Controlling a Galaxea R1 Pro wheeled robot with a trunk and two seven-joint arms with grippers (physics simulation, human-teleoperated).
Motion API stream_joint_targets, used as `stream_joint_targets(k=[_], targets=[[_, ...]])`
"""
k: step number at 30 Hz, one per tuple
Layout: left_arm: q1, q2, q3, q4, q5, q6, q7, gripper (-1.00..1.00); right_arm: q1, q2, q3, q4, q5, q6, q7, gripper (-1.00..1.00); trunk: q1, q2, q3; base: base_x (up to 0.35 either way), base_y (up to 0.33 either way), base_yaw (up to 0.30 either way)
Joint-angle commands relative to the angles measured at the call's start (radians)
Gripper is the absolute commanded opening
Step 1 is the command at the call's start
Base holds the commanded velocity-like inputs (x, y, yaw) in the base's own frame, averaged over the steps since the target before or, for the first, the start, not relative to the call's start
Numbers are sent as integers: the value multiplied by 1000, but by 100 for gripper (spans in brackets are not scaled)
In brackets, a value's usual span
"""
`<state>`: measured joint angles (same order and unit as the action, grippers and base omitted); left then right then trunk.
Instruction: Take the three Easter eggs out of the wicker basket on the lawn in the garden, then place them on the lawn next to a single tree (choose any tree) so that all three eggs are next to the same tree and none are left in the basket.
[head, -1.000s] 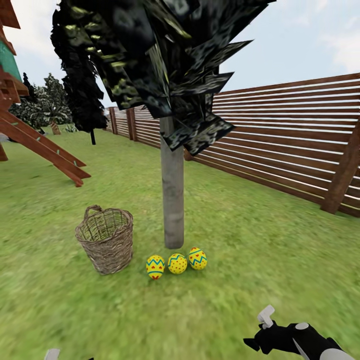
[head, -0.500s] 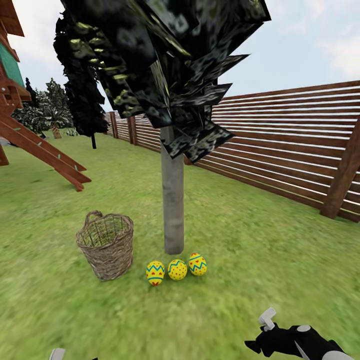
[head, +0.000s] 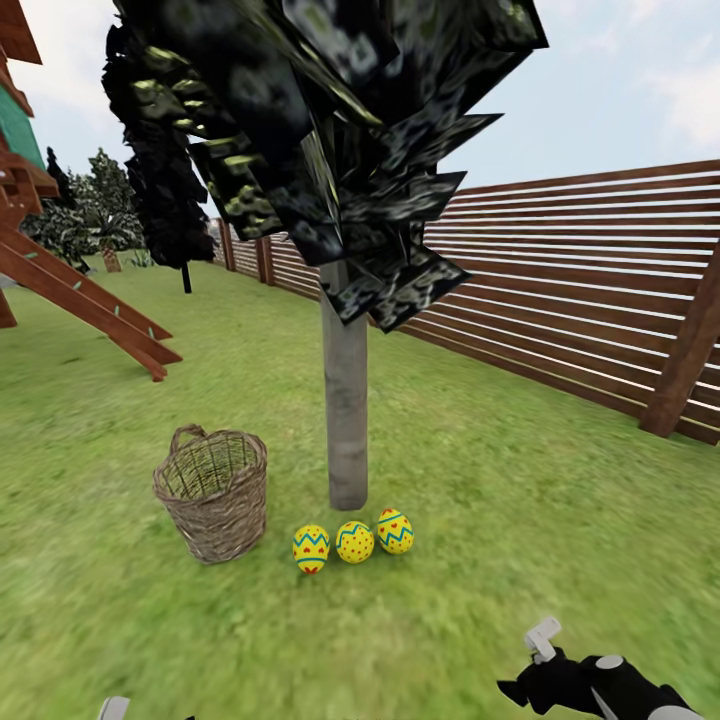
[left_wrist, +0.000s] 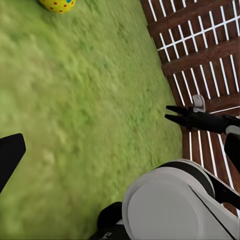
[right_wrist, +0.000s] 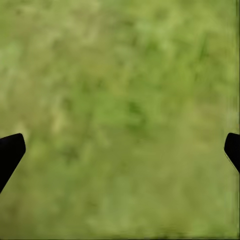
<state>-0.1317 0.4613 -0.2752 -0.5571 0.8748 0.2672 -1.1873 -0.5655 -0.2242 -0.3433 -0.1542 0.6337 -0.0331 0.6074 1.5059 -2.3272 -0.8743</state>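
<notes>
Three yellow Easter eggs with blue zigzags (head: 311, 548) (head: 354, 541) (head: 395, 531) lie in a row on the lawn (head: 480, 500), just in front of the pale grey trunk of the tree (head: 346, 400). The wicker basket (head: 212, 492) stands upright left of the trunk, about a hand's width from the nearest egg; its mouth shows only weave. My right gripper (head: 512, 690) hovers low over the grass, well short of the eggs; its fingertips (right_wrist: 10, 155) are wide apart with only grass between them. My left gripper (left_wrist: 120, 152) is open over grass, with one egg (left_wrist: 57, 4) far beyond it.
A brown slat fence (head: 580, 290) runs along the right and back. A wooden play structure (head: 80, 290) slopes down at the left. A thin black-stemmed dark tree (head: 170, 200) stands farther back. My white body (left_wrist: 170, 200) and right gripper (left_wrist: 175, 114) show in the left wrist view.
The head view has tilted a little, so the whole scene sits lower. My right gripper has dropped slightly toward the picture's lower edge. Eggs and basket keep their places.
</notes>
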Motion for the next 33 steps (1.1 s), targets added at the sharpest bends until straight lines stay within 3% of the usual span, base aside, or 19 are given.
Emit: stream_joint_targets(k=[1, 9, 24, 33], targets=[[-1, 2, -6, 0, 10, 10, -2, 100, -1, 1, -8, 5, 11, -4, -7, 100, -4, 7, 1, 0, 0, 0], [-1, 4, -5, 0, 11, 10, -2, 100, -1, 2, -8, 21, 11, -5, -24, 100, -35, 63, 13, -40, 0, 0], [-1, 8, -1, 18, 12, 10, -1, 100, -1, 3, -8, 22, 11, -5, -25, 100, -92, 168, 36, -318, 0, 0], [-2, 10, 1, 24, 13, 7, -2, 100, -1, 4, -8, 23, 11, -5, -26, 100, -92, 168, 22, -44, 0, -18]])
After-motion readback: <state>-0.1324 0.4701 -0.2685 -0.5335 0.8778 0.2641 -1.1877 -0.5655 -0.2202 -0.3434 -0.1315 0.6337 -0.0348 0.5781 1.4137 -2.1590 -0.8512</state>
